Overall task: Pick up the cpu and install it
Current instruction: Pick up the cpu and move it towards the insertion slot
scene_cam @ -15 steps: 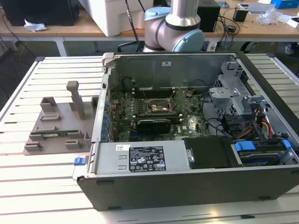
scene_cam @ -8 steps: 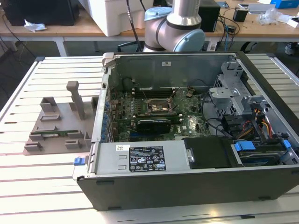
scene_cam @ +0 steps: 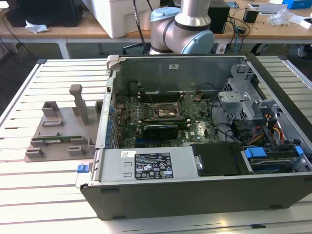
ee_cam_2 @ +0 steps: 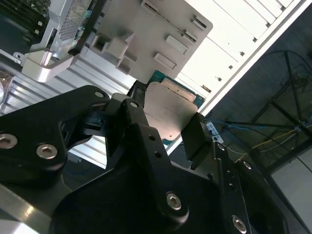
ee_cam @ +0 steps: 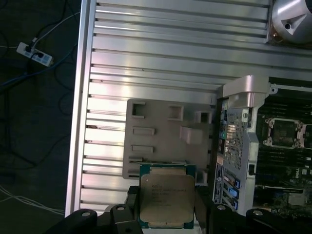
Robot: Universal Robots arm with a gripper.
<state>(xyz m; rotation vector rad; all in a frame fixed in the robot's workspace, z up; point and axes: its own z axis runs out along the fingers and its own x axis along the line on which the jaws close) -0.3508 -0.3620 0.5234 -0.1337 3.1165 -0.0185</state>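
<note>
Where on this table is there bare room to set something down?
Bare slats of the table lie between the grey fixture and the near edge at the exterior view's left, and behind the fixture. The open computer case is crowded with motherboard and cables. The hand holds the cpu.

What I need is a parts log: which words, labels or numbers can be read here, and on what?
Nothing can be read; print shows in these places:
Cpu top, held in the gripper: faint printed lines, too blurred to read.
Black label on the power supply: too small to read.
White sticker beside it: too small to read.
Label on the case wall: too small to read.
</note>
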